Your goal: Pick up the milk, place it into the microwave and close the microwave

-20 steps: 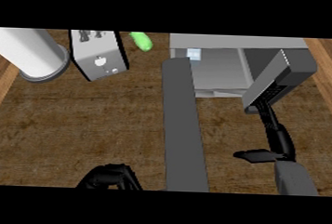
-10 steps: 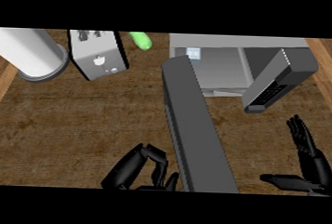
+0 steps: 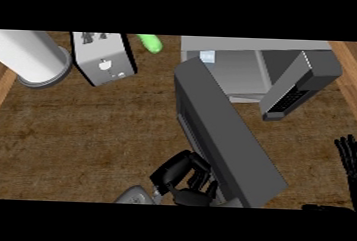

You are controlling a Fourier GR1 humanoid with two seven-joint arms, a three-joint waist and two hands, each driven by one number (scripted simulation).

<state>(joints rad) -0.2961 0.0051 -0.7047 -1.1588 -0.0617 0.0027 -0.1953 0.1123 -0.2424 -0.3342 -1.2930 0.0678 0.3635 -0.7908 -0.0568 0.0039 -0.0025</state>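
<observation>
The grey microwave (image 3: 236, 49) stands at the back right with its cavity showing. A small white and blue milk carton (image 3: 206, 56) sits inside, at the cavity's back left. The microwave's long dark door (image 3: 225, 139) slants from the cavity's left edge towards me. My left hand (image 3: 183, 178) is low in the middle, fingers curled, pressed against the door's left face near its free end, with nothing in it. My right hand (image 3: 351, 163) shows at the right edge, fingers straight and pointing up, apart from the microwave.
A white paper-towel roll (image 3: 25, 54) stands at the back left beside a grey toaster (image 3: 102, 57). A green item (image 3: 149, 42) lies to the right of the toaster. The microwave's dark control panel (image 3: 299, 89) juts out at the right. Brown wooden counter (image 3: 77, 134) spreads to the left.
The door has swung, its free end now further right. My left hand rose from the lower edge to the door's left face. My right hand drew back from the microwave to the right edge.
</observation>
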